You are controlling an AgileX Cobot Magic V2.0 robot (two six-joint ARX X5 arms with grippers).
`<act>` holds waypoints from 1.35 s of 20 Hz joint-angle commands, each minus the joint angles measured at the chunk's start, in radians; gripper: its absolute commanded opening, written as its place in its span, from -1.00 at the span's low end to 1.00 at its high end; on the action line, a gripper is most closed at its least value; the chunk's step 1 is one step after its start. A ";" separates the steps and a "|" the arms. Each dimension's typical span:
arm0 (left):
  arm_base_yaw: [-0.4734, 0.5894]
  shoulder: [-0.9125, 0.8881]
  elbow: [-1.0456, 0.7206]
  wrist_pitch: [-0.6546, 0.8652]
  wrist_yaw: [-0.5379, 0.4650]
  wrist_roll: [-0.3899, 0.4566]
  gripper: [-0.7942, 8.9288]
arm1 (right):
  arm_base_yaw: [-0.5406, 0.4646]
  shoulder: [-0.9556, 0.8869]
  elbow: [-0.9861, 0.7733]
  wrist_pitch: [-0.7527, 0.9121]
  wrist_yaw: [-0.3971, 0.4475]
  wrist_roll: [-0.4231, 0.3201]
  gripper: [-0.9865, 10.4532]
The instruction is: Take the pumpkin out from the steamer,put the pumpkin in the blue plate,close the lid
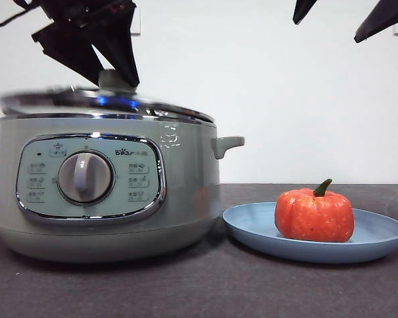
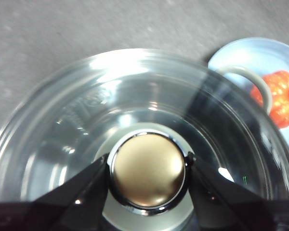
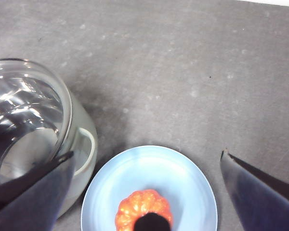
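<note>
Nearest, saw the pumpkin [image 1: 314, 215] resting in the blue plate [image 1: 378, 240], just beside the steamer [image 1: 106, 192]. Above, found the left gripper [image 2: 147, 169] clamped on the lid [image 1: 106, 103] knob; higher, the right gripper [image 3: 147, 190] spread wide, empty.

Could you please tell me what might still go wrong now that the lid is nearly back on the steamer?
The round glass lid looks tilted on the sage-green steamer, so it may seat crooked when the left gripper, clamped on the knob, lets go. Its chrome rim could also catch the pot's edge.

grey table [image 1: 252, 291], steamer [image 1: 106, 192], blue plate [image 1: 378, 238]
</note>
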 commanded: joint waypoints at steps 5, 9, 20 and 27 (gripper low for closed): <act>-0.004 0.019 0.014 0.012 0.000 0.009 -0.85 | 0.000 -0.002 -0.006 0.000 0.002 0.008 0.05; -0.004 0.019 0.014 0.008 -0.003 0.009 -0.42 | 0.000 -0.002 -0.006 0.000 0.002 0.008 0.05; -0.004 -0.073 0.015 -0.021 -0.004 0.002 0.19 | 0.001 -0.031 -0.006 -0.036 -0.002 0.009 0.05; -0.004 -0.283 0.015 -0.185 -0.005 0.016 -0.90 | 0.001 -0.133 -0.008 -0.146 -0.001 -0.018 -0.66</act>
